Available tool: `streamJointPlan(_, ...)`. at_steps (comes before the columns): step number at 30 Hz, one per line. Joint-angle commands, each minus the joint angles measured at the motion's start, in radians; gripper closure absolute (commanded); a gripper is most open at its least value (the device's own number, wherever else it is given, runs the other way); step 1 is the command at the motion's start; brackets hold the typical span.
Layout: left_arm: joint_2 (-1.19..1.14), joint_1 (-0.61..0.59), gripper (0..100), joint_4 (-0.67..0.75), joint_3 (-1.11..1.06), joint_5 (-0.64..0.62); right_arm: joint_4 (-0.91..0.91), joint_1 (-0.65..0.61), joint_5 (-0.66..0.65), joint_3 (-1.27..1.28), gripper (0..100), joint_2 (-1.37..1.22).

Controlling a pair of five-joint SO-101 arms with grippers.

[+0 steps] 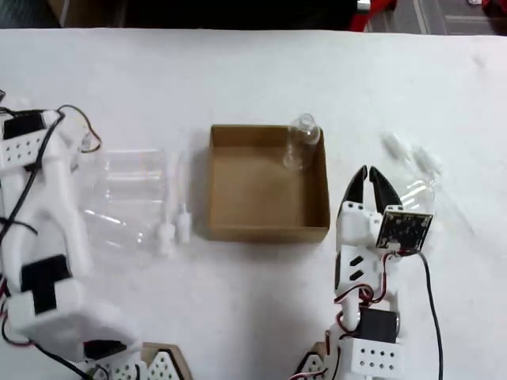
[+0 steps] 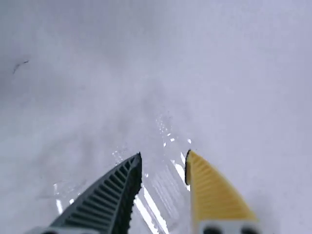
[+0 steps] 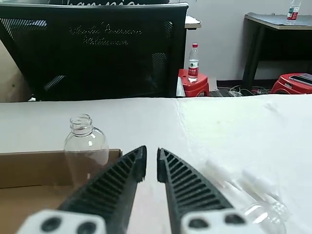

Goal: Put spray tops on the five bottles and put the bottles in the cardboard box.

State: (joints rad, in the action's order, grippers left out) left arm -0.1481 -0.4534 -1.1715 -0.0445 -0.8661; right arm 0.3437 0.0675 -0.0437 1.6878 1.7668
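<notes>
Where white cloth (image 3: pixel 234 126) ends, a black chair (image 3: pixel 97 58) stands.

A white-covered table (image 1: pixel 238 317) fronts a black mesh chair (image 3: pixel 97 53), and beyond it a drink bottle (image 3: pixel 193 61) stands on a red stool (image 3: pixel 193 84), near a second red stool (image 3: pixel 292 83) under a dark desk (image 3: pixel 278 22).

L gripper (image 2: pixel 163 160) jaws well apart, aimed down; R gripper (image 3: pixel 150 153) jaws barely parted.
</notes>
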Motion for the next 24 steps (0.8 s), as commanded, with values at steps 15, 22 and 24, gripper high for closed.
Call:
streamJointPlan(15,-0.424,-0.018,86,-0.104,0.399,-0.224,0.025,-0.036,-0.014,0.003,97.0,-0.007)
streamJointPlan(22,-0.463,-0.016,86,-0.172,0.454,-0.222,0.025,-0.036,-0.014,0.003,97.0,-0.007)
streamJointPlan(24,-0.456,-0.015,86,-0.236,0.500,-0.222,0.025,-0.036,-0.014,0.003,97.0,-0.007)
